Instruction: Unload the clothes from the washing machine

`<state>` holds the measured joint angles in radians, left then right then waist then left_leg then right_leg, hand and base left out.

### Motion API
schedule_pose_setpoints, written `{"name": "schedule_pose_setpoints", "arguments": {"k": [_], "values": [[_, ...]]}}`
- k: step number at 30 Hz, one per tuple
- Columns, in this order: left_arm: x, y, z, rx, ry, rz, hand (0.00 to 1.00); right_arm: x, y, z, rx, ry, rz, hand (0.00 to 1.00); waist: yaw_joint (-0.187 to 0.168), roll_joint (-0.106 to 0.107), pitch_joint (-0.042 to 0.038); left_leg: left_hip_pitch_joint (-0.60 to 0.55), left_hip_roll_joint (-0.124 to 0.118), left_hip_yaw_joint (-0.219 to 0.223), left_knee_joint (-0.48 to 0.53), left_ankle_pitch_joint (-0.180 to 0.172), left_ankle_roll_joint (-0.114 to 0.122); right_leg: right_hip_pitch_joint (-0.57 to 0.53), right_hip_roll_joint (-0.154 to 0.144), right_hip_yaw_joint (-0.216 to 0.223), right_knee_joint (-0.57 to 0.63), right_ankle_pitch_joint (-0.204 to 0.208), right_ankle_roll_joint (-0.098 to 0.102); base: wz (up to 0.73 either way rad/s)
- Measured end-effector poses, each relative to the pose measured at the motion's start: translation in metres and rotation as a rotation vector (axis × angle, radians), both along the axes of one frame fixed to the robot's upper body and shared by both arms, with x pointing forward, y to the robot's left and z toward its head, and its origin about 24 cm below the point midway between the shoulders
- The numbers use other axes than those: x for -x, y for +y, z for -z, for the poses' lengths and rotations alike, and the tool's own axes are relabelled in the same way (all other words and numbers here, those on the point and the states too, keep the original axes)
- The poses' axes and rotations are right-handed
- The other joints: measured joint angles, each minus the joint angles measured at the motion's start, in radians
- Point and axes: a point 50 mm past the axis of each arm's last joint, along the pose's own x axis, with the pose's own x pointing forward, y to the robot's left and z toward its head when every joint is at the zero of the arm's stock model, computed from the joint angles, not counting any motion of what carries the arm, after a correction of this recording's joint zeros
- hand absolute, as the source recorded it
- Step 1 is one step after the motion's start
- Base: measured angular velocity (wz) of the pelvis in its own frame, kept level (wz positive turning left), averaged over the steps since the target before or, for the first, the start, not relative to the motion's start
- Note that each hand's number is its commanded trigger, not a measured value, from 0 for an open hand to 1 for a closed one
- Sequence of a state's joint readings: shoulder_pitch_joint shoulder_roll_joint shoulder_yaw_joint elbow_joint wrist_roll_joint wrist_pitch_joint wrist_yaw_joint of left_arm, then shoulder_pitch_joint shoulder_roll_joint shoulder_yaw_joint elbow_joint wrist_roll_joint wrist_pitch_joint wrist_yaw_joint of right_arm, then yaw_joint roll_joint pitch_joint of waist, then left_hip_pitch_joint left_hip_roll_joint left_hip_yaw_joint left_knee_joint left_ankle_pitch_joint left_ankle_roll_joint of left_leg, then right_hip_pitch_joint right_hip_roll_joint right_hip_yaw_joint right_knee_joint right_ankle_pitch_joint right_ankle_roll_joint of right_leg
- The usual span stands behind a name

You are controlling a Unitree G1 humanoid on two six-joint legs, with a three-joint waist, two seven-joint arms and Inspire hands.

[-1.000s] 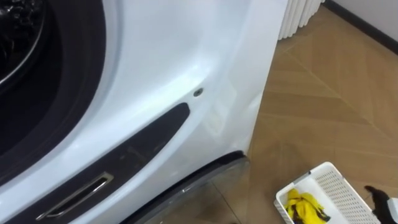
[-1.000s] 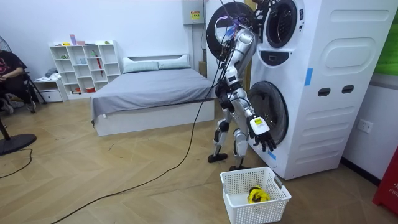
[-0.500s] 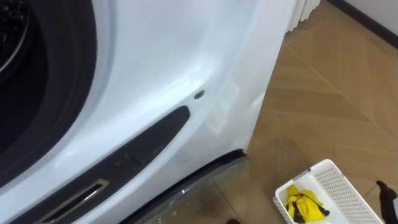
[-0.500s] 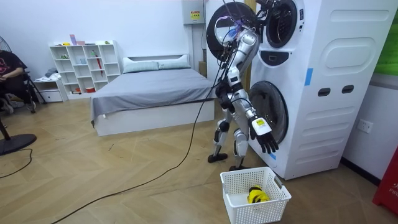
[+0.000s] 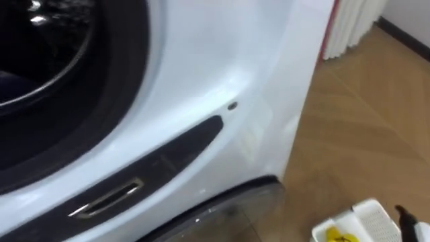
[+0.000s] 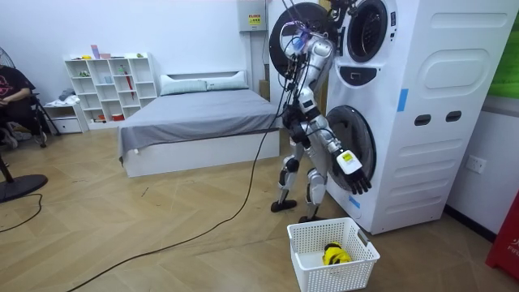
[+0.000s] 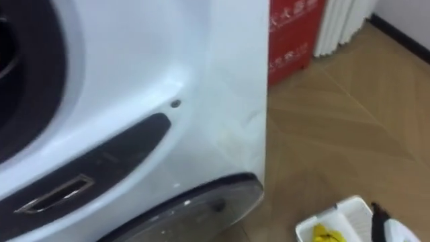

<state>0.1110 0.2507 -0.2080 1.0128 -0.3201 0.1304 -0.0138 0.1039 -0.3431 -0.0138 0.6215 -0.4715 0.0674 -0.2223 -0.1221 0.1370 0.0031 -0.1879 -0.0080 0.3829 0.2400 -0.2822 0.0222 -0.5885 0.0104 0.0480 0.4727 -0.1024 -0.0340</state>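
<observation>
**Left eye view.** You are looking down the white front of the washing machine [image 5: 201, 54]. The dark mouth of its upper drum [image 5: 40, 67] sits at the top left, and what lies inside cannot be made out. Below the drum a dark curved panel [image 5: 171, 151] crosses the front, with a metal slot handle [image 5: 107, 199] at its lower left end. Under the panel the rim of the lower door [image 5: 232, 207] curves along the bottom edge. A white laundry basket [image 5: 368, 214] stands on the wood floor at the bottom right. A yellow garment [image 5: 338, 235] lies inside it by its left rim. Just right of the basket a dark fingertip of the right hand [image 5: 403, 216] points up, straight and touching nothing.

**Right eye view.** Same scene. A red box [image 7: 292, 33] and a ribbed white panel [image 7: 339, 23] stand beyond the machine's right edge.

**Room view.** Your robot stands upright, close against the machine's front, with the basket on the floor just beside its feet. The right hand hangs before the lower door, above the basket, with its fingers loose, apart and empty. The left arm is out of sight behind the body. The left hand is hidden there, so its grip cannot be told. A bed [image 6: 195, 122] and a white shelf [image 6: 109, 85] stand behind, and a person [image 6: 12, 85] sits at the room view's left edge.
</observation>
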Motion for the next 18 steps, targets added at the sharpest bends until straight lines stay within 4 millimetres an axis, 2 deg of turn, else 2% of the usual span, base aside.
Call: {"name": "schedule_pose_setpoints", "arguments": {"k": [3, 6, 7, 9, 10, 11, 12, 14, 18], "values": [[0.008, 0.001, 0.001, -0.005, 0.013, -0.012, 0.00, 0.021, 0.018, 0.031, -0.191, 0.149, 0.042, 0.00, 0.036, -0.011, 0.0008, 0.069, 0.033, -0.050, -0.023, 0.012, -0.019, 0.114, 0.010, -0.064, -0.066, 0.011, -0.019, 0.40], [0.016, 0.000, 0.002, -0.004, 0.027, -0.019, 0.00, 0.042, 0.018, 0.045, -0.279, 0.247, 0.094, 0.00, 0.057, -0.019, 0.0004, 0.108, 0.050, -0.092, -0.038, 0.018, -0.030, 0.183, 0.010, -0.110, -0.108, 0.013, -0.033, 0.44], [0.022, 0.001, 0.003, -0.007, 0.038, -0.042, 0.00, 0.049, 0.021, 0.050, -0.326, 0.265, 0.124, 0.00, 0.070, -0.032, 0.0017, 0.128, 0.054, -0.106, -0.045, 0.021, -0.034, 0.208, 0.010, -0.124, -0.119, 0.008, -0.039, 0.40], [0.030, 0.004, 0.004, -0.028, 0.058, -0.078, 0.00, 0.064, 0.027, 0.061, -0.396, 0.316, 0.191, 0.00, 0.071, -0.055, -0.0007, 0.144, 0.066, -0.139, -0.043, 0.025, -0.040, 0.250, 0.012, -0.157, -0.143, 0.005, -0.044, 0.48], [0.034, 0.005, 0.004, -0.034, 0.066, -0.108, 0.00, 0.075, 0.032, 0.068, -0.432, 0.359, 0.222, 0.00, 0.076, -0.066, -0.0053, 0.154, 0.072, -0.148, -0.041, 0.027, -0.044, 0.277, 0.012, -0.177, -0.166, 0.005, -0.046, 0.52], [0.037, 0.004, 0.006, -0.038, 0.074, -0.130, 0.00, 0.081, 0.035, 0.073, -0.463, 0.386, 0.253, 0.00, 0.078, -0.080, -0.0001, 0.168, 0.079, -0.158, -0.041, 0.029, -0.045, 0.311, 0.014, -0.197, -0.191, 0.008, -0.046, 0.51], [0.040, 0.003, 0.006, -0.039, 0.080, -0.144, 0.00, 0.086, 0.036, 0.075, -0.475, 0.401, 0.274, 0.00, 0.079, -0.084, 0.0015, 0.175, 0.082, -0.170, -0.042, 0.029, -0.045, 0.329, 0.015, -0.209, -0.204, 0.011, -0.046, 0.48], [0.047, 0.002, 0.007, -0.053, 0.096, -0.171, 0.00, 0.103, 0.037, 0.081, -0.514, 0.445, 0.341, 0.00, 0.107, -0.096, -0.0008, 0.209, 0.089, -0.192, -0.050, 0.029, -0.045, 0.391, 0.021, -0.232, -0.243, 0.014, -0.042, 0.34], [0.052, -0.002, 0.008, -0.097, 0.123, -0.112, 0.00, 0.110, 0.042, 0.084, -0.578, 0.445, 0.397, 0.00, 0.134, -0.099, 0.0002, 0.255, 0.090, -0.200, -0.055, 0.029, -0.045, 0.461, 0.024, -0.256, -0.276, 0.014, -0.032, 0.20]]}}
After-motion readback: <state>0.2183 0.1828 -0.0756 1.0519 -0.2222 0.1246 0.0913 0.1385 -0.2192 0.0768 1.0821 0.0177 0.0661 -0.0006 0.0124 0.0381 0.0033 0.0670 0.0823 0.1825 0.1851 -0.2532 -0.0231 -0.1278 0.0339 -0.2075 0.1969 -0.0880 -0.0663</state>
